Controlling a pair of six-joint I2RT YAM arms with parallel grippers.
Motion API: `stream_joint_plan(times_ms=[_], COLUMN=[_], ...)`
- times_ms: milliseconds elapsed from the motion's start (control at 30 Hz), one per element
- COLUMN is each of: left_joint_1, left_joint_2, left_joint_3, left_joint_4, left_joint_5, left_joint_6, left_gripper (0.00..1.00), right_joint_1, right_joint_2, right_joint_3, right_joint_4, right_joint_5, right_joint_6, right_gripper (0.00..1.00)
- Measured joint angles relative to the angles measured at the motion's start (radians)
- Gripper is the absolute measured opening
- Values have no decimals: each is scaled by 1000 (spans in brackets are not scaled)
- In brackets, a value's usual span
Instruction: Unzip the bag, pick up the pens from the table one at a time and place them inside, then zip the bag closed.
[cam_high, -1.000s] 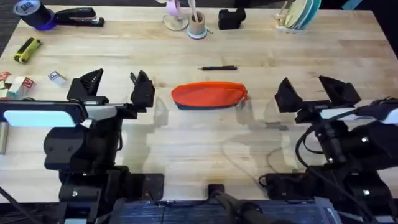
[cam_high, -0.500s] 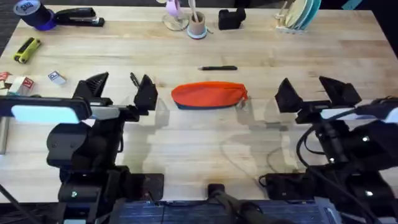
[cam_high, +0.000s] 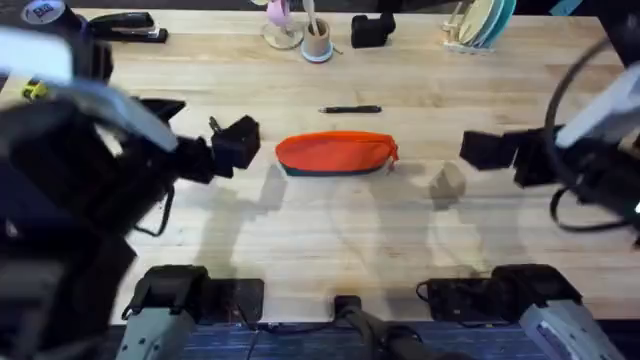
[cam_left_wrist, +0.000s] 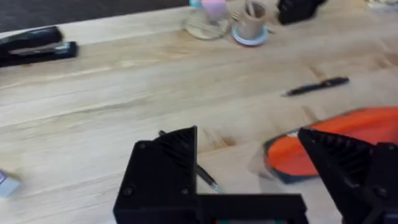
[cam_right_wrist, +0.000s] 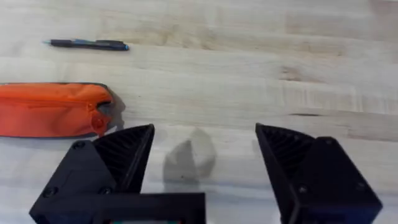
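We see the bag (cam_high: 336, 154) lying flat at the middle of the counter (cam_high: 330, 240), its zipper shut as far as we can tell. One pen (cam_high: 351, 109) lies just beyond it on the far side — apart from it. A second pen (cam_left_wrist: 205, 175) lies under the left end effector (cam_left_wrist: 261, 168), to the bag's left. That end effector is wide open and holds nothing. The right end effector (cam_right_wrist: 205, 162) — to the right of the bag — also stands wide open, empty, over bare wood.
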Motion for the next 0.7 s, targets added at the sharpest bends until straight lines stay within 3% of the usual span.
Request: stream_joint_plan(times_ms=[200, 400, 600, 700], left_joint_1=[0, 0, 0, 0], left_joint_2=[242, 378, 430, 436], left_joint_3=[225, 409, 462, 462], left_joint_4=[-167, -296, -337, -356], left_joint_5=[118, 160, 182, 214], left_joint_6=[125, 204, 233, 280], left_gripper=[993, 993, 994, 994], right_joint_1=[0, 0, 0, 0], right_joint_2=[238, 348, 363, 363], right_joint_3=[218, 327, 339, 339], right_joint_4=[-116, -168, -169, -169], right_joint_5=[-1, -1, -1, -1], right_joint_6=[-1, -4, -4, -4], right_gripper=[996, 996, 996, 996])
